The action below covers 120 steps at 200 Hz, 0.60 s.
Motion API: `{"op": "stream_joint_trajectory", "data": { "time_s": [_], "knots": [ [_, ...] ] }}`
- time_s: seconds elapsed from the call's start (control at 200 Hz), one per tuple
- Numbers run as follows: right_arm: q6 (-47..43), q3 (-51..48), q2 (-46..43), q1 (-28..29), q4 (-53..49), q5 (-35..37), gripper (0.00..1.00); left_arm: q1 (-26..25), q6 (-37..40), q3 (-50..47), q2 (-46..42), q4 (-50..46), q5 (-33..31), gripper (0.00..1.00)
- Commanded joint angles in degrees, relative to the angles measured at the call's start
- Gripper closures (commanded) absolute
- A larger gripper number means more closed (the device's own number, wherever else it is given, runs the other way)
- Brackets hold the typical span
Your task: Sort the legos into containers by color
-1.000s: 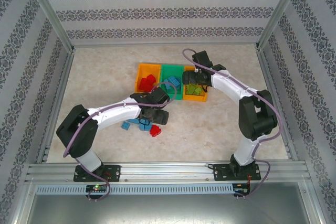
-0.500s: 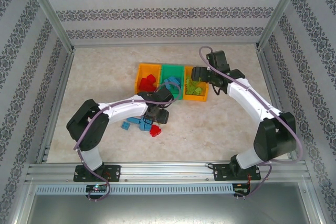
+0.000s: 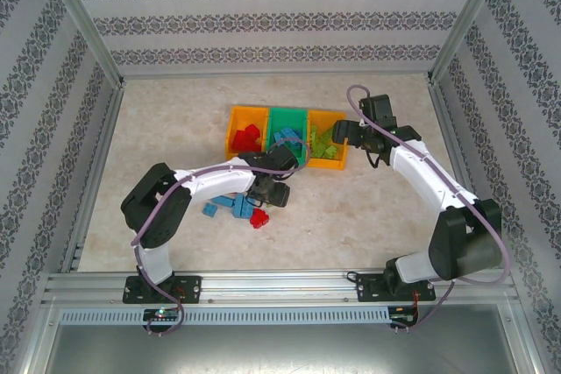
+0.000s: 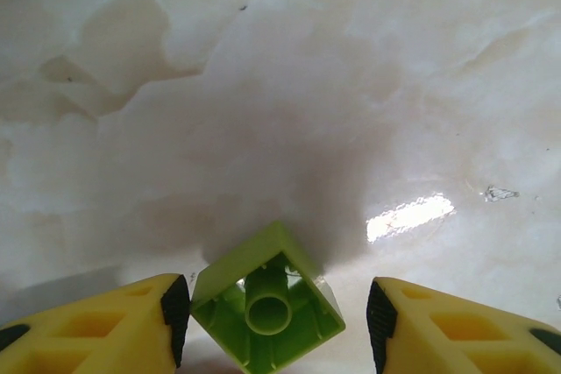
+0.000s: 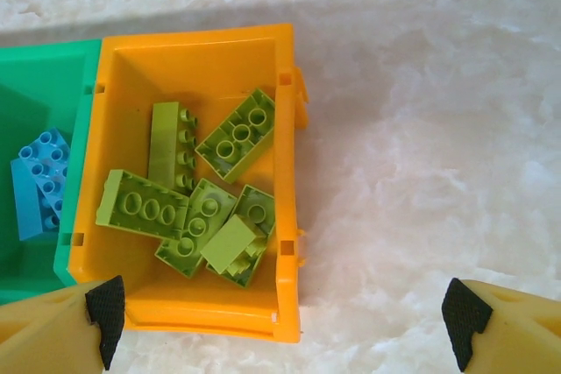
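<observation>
Lying loose mid-table, blue bricks (image 3: 230, 206) and a red brick (image 3: 259, 218) sit beside the left gripper (image 4: 278, 308). It straddles an upturned lime green brick (image 4: 254, 269), unclenched, with its right pad (image 4: 379, 314) clear. The right gripper (image 5: 282, 311) hangs spread wide and empty over the right orange bin (image 5: 193, 50), which holds lime bricks (image 5: 145, 208).

You're getting bright, even light; glare is flaring on the counter (image 4: 410, 216) at four o'clock, nearby texture blurring softly.
</observation>
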Motion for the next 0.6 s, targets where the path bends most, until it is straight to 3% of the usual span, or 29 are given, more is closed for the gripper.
{"op": "stream_joint_trajectory", "data": {
  "time_s": [0.0,0.38,0.595],
  "knots": [
    [0.9,-1.3,-1.7,-0.6,0.5,-1.0,0.04,-0.8,-0.2,1.2,0.7,-1.4,1.3,0.41],
    [1.2,-3.0,-1.5,-1.1,1.9,-2.0,0.04,-1.4,-5.9,0.7,-0.9,-4.8,-1.6,0.32],
    [1.2,-3.7,-1.1,-1.5,2.5,-2.4,0.04,-1.6,-10.4,1.0,1.2,-3.7,-0.7,0.33]
  ]
}}
